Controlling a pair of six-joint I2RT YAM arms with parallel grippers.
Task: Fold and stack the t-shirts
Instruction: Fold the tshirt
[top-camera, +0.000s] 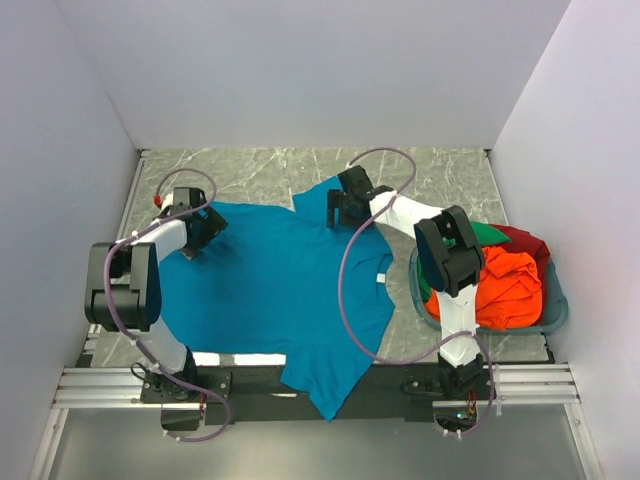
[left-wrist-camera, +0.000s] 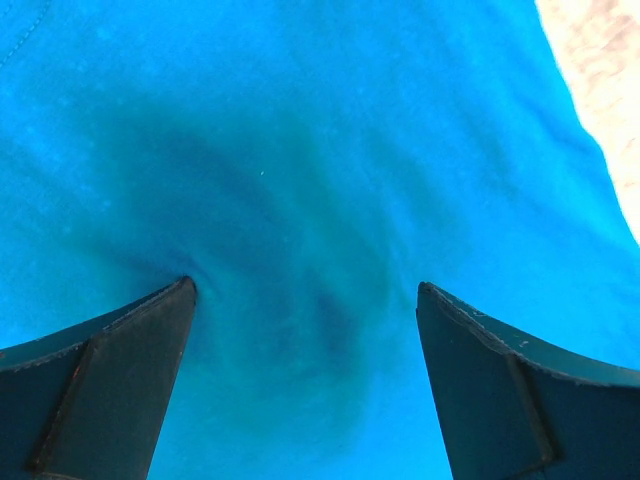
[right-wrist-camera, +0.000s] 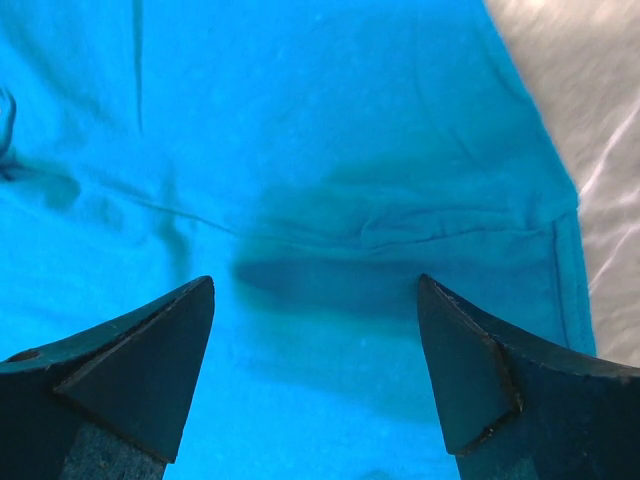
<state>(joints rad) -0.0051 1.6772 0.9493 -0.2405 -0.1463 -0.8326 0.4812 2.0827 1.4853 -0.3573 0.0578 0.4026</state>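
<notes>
- Left gripper (top-camera: 203, 238): jaws spread fully wide and closed on nothing. Teal-blue cloth fills the gap between the fingers (left-wrist-camera: 110, 380). One tip seems to press into the fabric, where faint creases gather.
- Right gripper (top-camera: 347, 215): jaws wide apart, slightly less than full spread, gripping nothing. It hangs just over the cloth, and a stitched fold line runs across directly ahead of its tips.
- Teal-blue t-shirt (top-camera: 270, 290): spread flat, lying under both grippers and between them. Its upper left edge is below the left gripper, and a sleeve is below the right gripper. Its lower end trails off the near table edge, back toward the arm bases.
- Table (top-camera: 250, 170): grey marbled top, bare just beyond the right side of each gripper's view.
- Basket (top-camera: 555, 310): teal-grey plastic, well behind and to the right of the right gripper, beside that arm.
- Orange-red t-shirt (top-camera: 505, 290), green t-shirt (top-camera: 488, 235), dark red t-shirt (top-camera: 525, 245): heaped unfolded in the basket, well apart from both grippers.
</notes>
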